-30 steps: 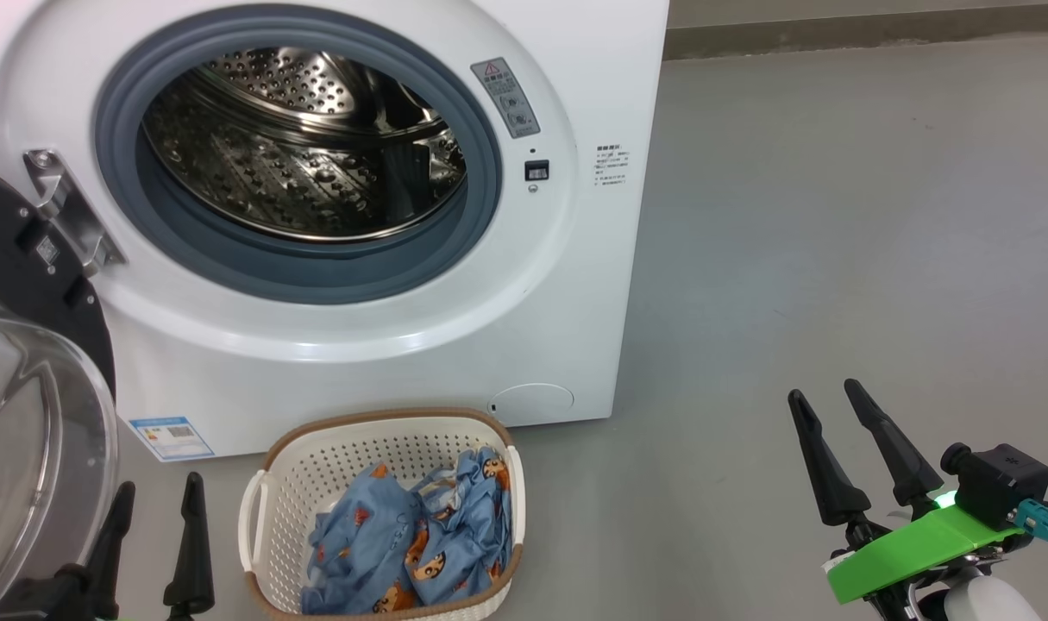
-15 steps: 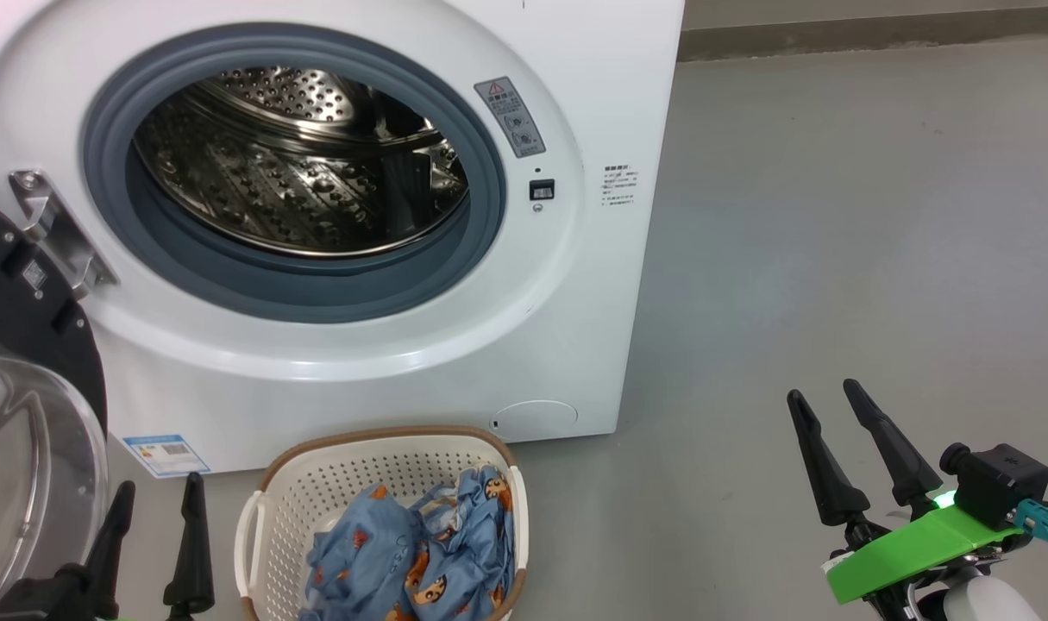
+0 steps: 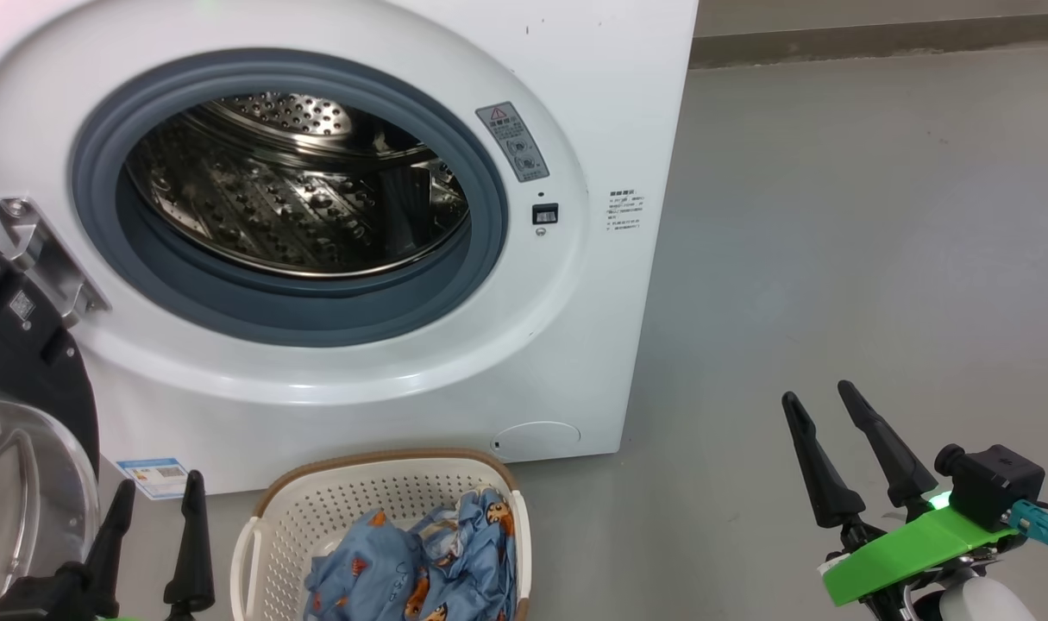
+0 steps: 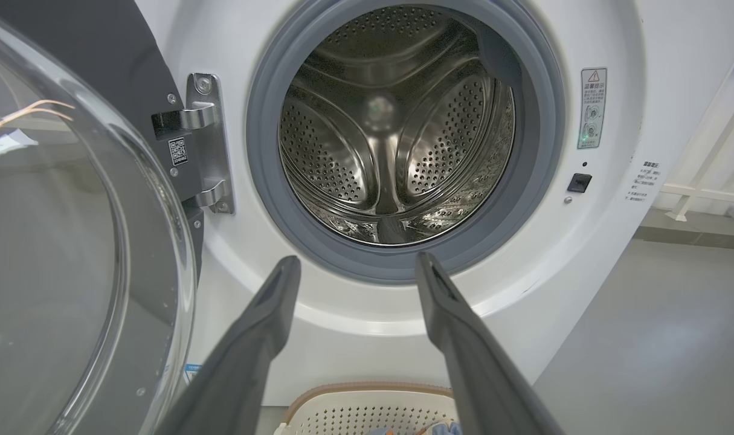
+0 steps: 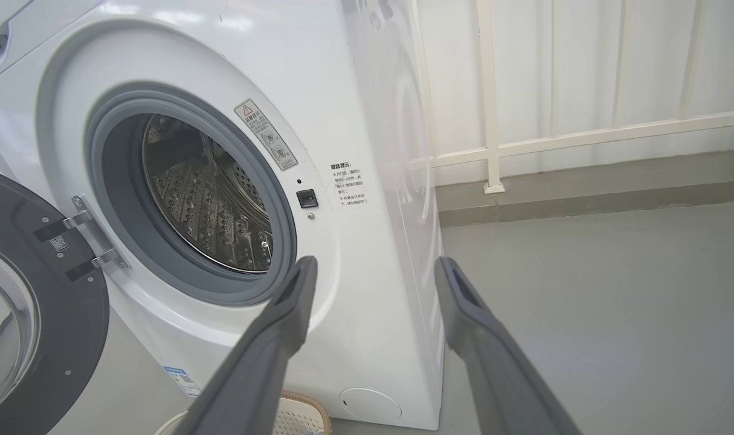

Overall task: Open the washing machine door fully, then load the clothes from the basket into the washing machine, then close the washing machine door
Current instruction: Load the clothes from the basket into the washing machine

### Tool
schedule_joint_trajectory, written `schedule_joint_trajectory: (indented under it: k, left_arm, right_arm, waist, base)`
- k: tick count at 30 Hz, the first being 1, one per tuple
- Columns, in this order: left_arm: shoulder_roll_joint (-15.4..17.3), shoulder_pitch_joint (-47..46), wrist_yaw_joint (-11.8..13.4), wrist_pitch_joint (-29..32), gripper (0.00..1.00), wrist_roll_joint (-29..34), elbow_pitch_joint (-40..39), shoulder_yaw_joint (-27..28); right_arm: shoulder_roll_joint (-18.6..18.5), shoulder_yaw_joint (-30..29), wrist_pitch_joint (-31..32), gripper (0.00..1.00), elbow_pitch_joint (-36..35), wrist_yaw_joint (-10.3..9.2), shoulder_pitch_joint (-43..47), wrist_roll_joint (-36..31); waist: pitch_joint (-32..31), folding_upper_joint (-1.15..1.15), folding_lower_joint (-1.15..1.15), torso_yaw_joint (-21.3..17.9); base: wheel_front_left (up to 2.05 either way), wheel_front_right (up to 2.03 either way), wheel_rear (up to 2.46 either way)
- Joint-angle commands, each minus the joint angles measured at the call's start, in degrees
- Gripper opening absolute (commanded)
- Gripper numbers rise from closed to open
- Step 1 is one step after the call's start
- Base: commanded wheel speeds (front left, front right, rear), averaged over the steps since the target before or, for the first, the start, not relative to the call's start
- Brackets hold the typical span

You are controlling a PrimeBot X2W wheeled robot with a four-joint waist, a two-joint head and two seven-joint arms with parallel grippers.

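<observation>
The white washing machine [image 3: 575,112] stands ahead with its steel drum [image 3: 291,198] bare and nothing inside. Its door [image 3: 23,362] hangs swung wide on the left, black rim and clear glass bowl [image 4: 52,241] facing me. On the floor in front sits the cream basket [image 3: 316,509] holding the light blue bear-print clothes [image 3: 420,569]. My left gripper [image 3: 160,483] is open, low at the left between door and basket, touching nothing. My right gripper [image 3: 821,398] is open over bare floor to the right of the machine.
Grey floor [image 3: 834,259] stretches right of the machine. A white railing [image 5: 584,139] and a low kerb run behind it. A steel hinge [image 4: 209,145] joins door and machine front. A small blue label [image 3: 154,477] sits at the machine's lower left corner.
The whole head view has shifted: machine and basket sit lower and slightly right in the picture, so the camera moved. Both grippers keep nearly the same place in the picture and stay open.
</observation>
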Motion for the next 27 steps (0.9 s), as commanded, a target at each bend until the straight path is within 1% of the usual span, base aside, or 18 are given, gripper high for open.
schedule_joint_trajectory:
  k: [1,27]
  left_arm:
    - [1.46,-2.81,-0.1,-0.71,1.0,0.41,-1.08,2.0]
    - [1.84,-3.54,-0.5,-0.71,1.0,0.1,-0.61,2.03]
  right_arm:
    - [-0.51,1.29,-0.69,1.0,-1.31,0.09,-1.35,0.12]
    - [-0.12,1.19,-0.69,1.0,-1.31,0.09,-1.74,-0.04]
  waist:
    - [0.07,0.0,0.0,0.03]
    - [0.94,0.0,0.0,0.18]
  base:
    - [0.42,-0.42,0.0]
    - [0.02,-0.02,0.0]
